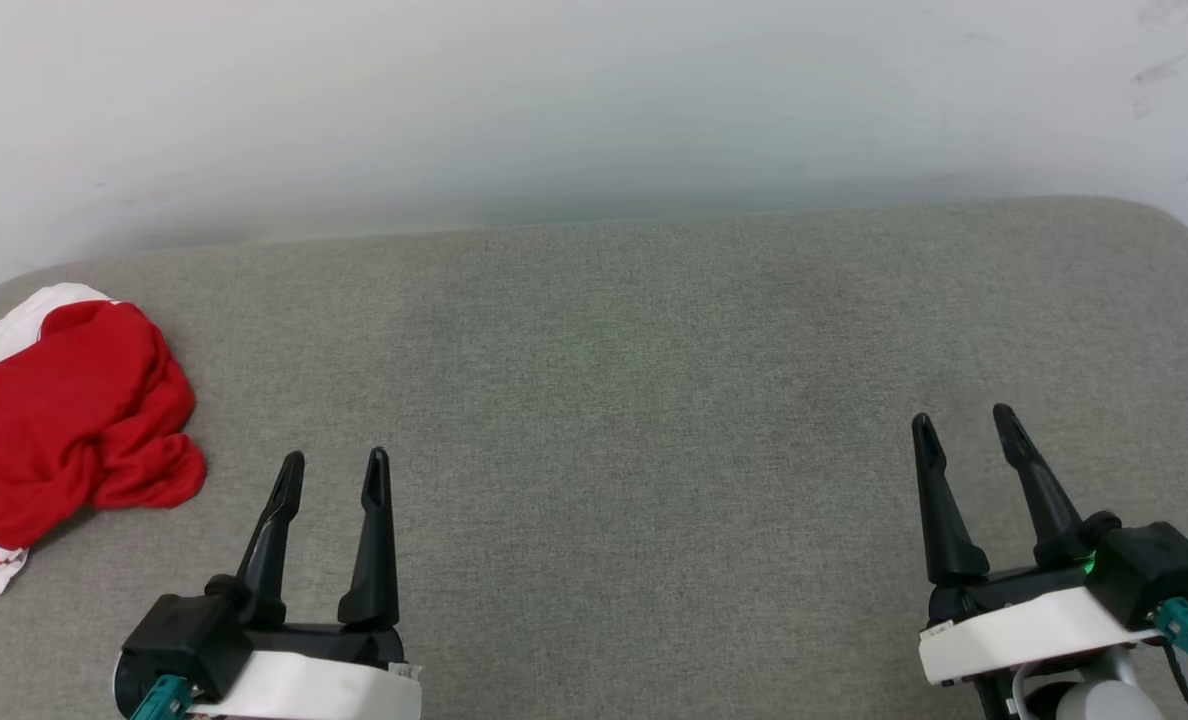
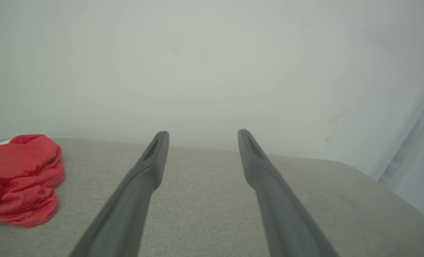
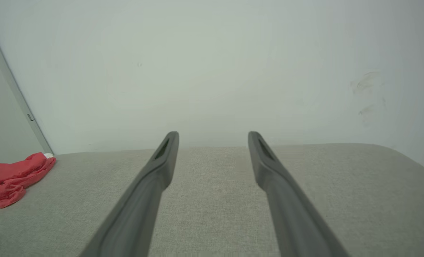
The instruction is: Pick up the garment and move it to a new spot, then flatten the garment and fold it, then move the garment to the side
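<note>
Garment [image 1: 64,420] is found crumpled at the left end of the grey cushion [image 1: 614,380]. Left claw [image 1: 336,458] and right claw [image 1: 962,415] are held open, empty.

The garment [image 1: 64,420] is bunched at the surface's [image 1: 594,400] left edge, running off the head view's left side, much of it folded under itself. Left hand [image 1: 336,460] and right hand [image 1: 962,417] lose their wrists below the bottom edge.
</note>
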Tool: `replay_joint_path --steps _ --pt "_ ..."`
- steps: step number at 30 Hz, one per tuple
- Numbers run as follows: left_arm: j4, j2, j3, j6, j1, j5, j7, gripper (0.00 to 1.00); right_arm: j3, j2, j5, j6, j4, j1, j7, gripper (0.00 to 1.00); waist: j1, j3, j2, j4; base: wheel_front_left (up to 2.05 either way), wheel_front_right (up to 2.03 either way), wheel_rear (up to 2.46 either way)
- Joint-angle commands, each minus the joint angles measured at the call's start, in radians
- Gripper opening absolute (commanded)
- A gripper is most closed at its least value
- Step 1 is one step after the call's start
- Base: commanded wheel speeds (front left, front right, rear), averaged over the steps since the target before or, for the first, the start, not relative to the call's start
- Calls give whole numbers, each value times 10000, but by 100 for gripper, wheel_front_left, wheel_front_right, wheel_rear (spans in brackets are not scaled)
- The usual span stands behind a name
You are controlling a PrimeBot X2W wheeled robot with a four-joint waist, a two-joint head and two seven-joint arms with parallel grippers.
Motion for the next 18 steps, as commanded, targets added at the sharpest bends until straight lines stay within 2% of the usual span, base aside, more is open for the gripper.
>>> replay_joint_path --steps 1,7,18 --pt "3 -10 67 -65 100 135 -71 100 25 6 -9 -3 21 28 -73 100 0 3 0 -9 0 0 0" --pt "421 -85 315 -396 193 283 -181 100 85 9 176 -3 349 5 -194 100 0 -11 0 -57 0 0 0" --pt "687 -88 306 -525 366 798 -383 100 47 11 -152 -3 546 77 -382 100 0 -114 0 -57 0 0 0"
